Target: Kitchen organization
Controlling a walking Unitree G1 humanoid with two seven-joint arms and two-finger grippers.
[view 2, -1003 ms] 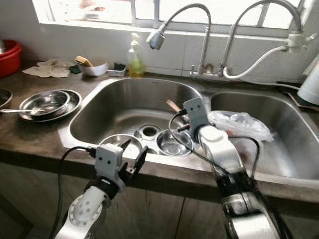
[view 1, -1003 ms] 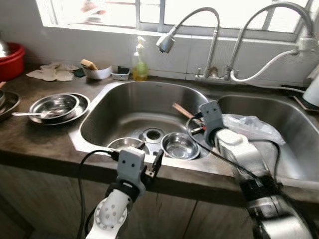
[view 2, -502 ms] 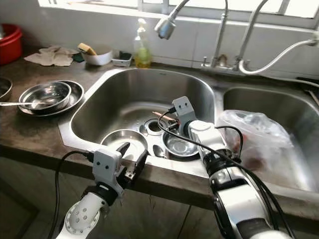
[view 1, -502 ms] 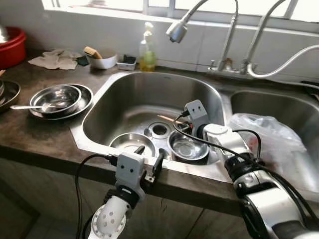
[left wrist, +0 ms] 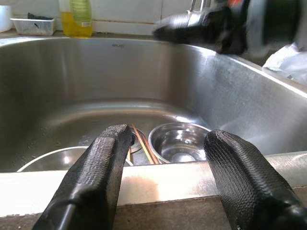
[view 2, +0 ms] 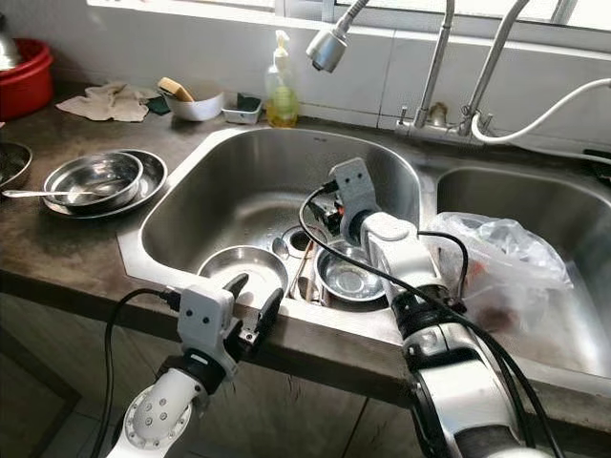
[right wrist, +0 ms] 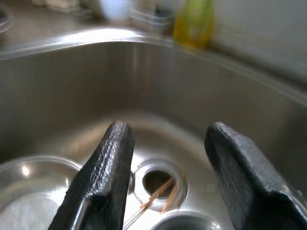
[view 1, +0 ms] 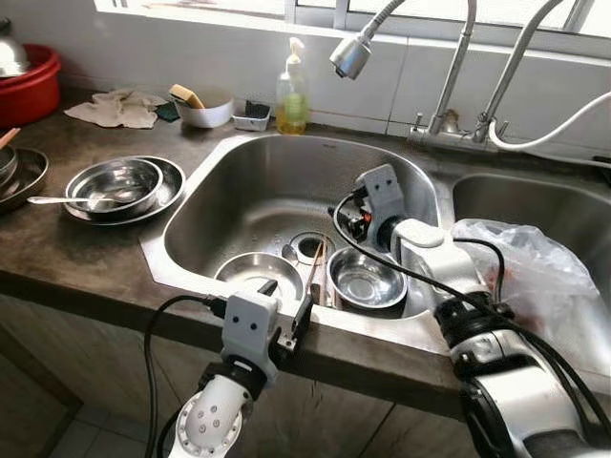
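Observation:
A pair of wooden chopsticks (view 1: 315,271) lies on the floor of the left sink basin (view 1: 239,181), running from the drain (right wrist: 156,181) toward the front wall between two steel bowls (view 1: 255,273) (view 1: 365,280). My right gripper (right wrist: 168,132) hangs open over the drain, a little above the chopsticks, with nothing between its fingers (right wrist: 108,163). My left gripper (view 1: 286,300) is open at the counter's front edge, just outside the basin, pointing into it.
Stacked steel bowls with a spoon (view 1: 115,181) sit on the counter to the left, near a red basin (view 1: 29,84). A soap bottle (view 1: 292,91) and a white bowl (view 1: 205,110) stand behind the sink. The spray faucet (view 1: 350,55) overhangs the basin. A plastic bag (view 1: 530,277) lies in the right basin.
The right gripper carried the chopsticks down into the left basin, let them go by the drain and lifted a little. The camera has shifted as well.

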